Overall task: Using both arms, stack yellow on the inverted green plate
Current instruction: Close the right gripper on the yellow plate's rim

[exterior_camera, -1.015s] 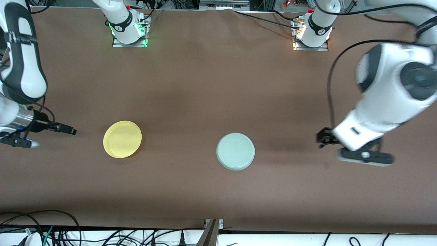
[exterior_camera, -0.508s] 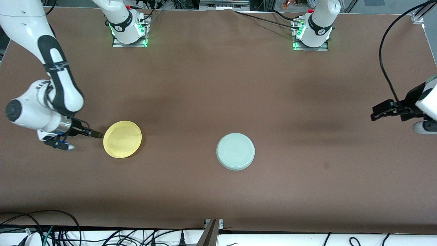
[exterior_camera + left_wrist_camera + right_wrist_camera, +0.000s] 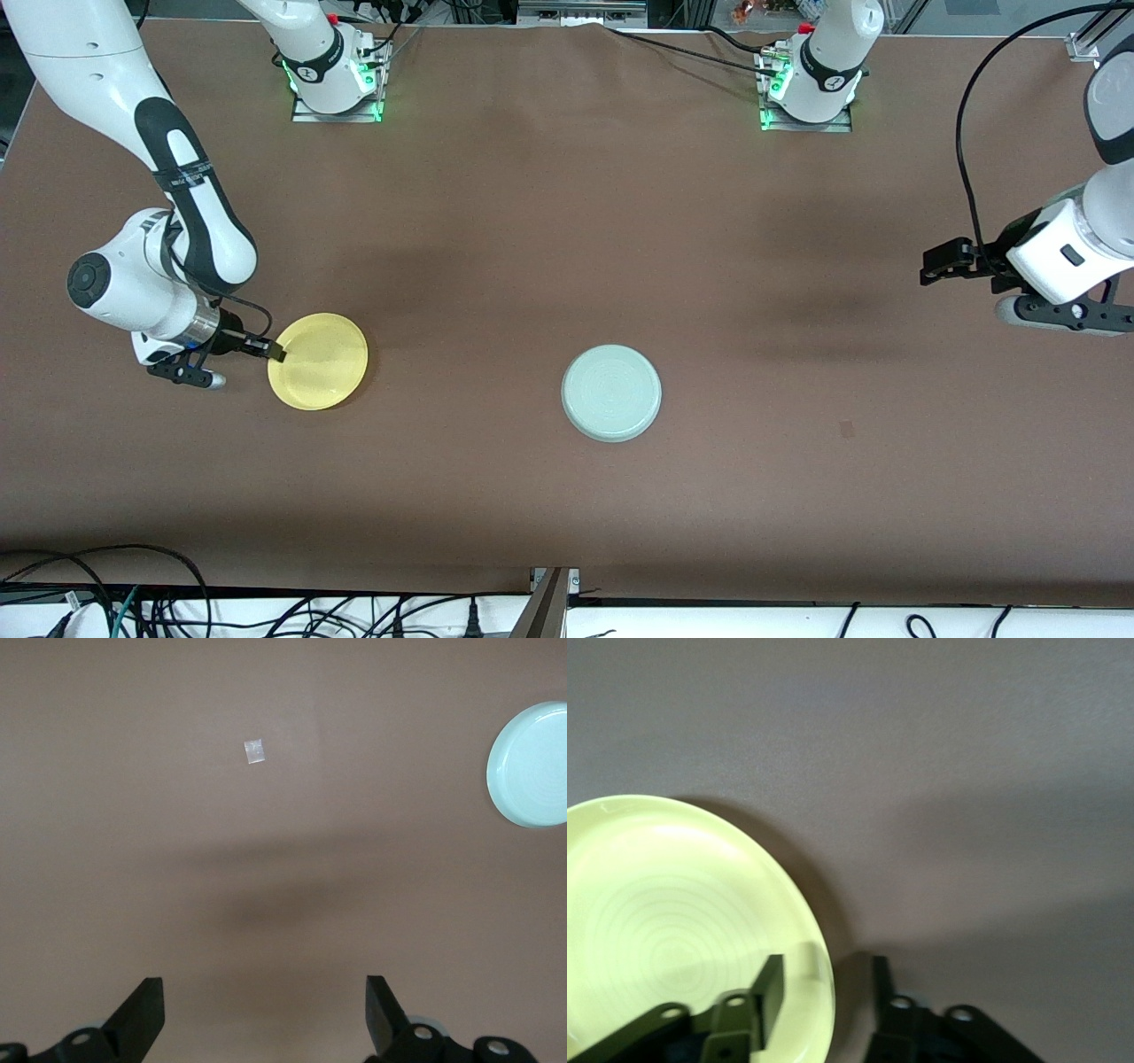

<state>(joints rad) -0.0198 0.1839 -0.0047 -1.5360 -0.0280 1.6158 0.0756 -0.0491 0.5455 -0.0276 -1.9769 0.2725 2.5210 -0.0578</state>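
We are finding the right gripper (image 3: 273, 351) straddling the rim of the yellow plate (image 3: 319, 361), one finger inside, one outside, not pressed together. Nothing is lying in it. The green plate (image 3: 611, 392) is sitting inverted mid-desk (image 3: 532, 248), well apart. The left gripper (image 3: 941, 264) is hovering spread wide over bare desk.

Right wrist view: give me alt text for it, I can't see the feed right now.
The right gripper straddles the rim of the yellow plate, one finger over the plate's inside and the other on the brown table just outside it, jaws not yet shut on it. The plate lies right side up, faint rings showing.
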